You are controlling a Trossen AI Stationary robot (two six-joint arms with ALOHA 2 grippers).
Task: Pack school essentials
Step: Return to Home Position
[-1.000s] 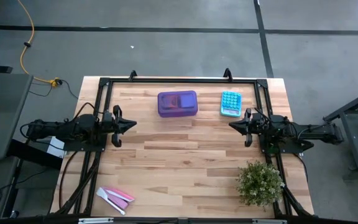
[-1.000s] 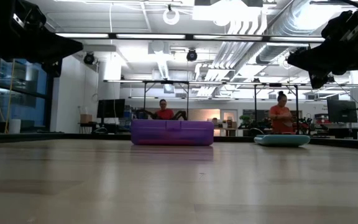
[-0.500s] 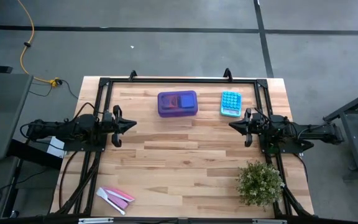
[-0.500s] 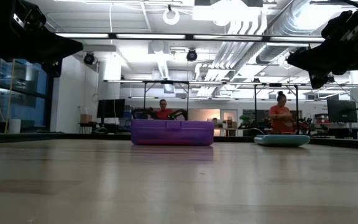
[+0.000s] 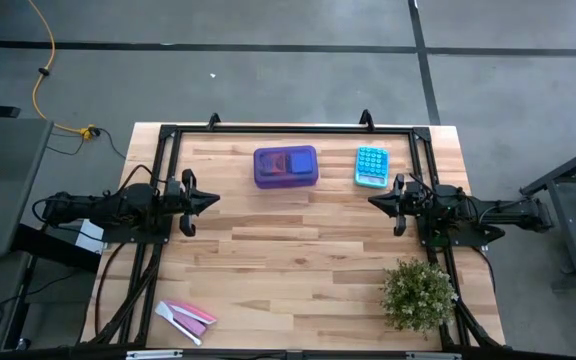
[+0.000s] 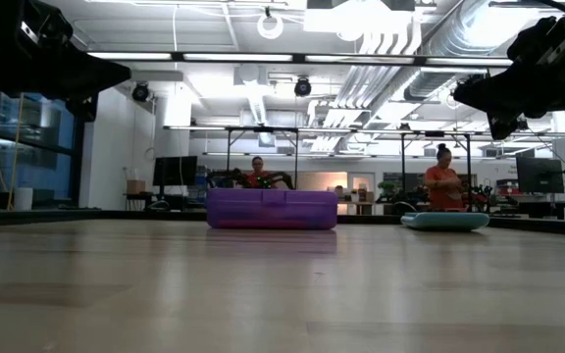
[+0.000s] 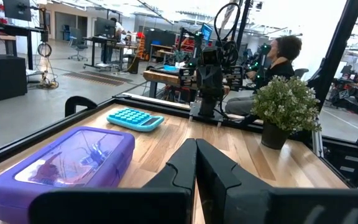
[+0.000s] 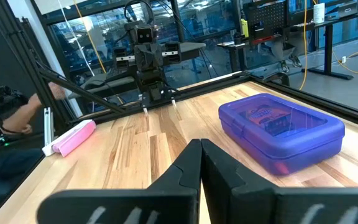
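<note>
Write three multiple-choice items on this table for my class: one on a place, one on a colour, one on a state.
1. The plant stands: A. by the left arm; B. by the right arm; C. in the middle.
2. The box is: A. green; B. yellow; C. violet.
3. The box lid is: A. shut; B. wide open; C. missing.
Answers: 1 B, it sits beside the right arm's base. 2 C, violet in every view. 3 A, the lid lies flat on top.
</note>
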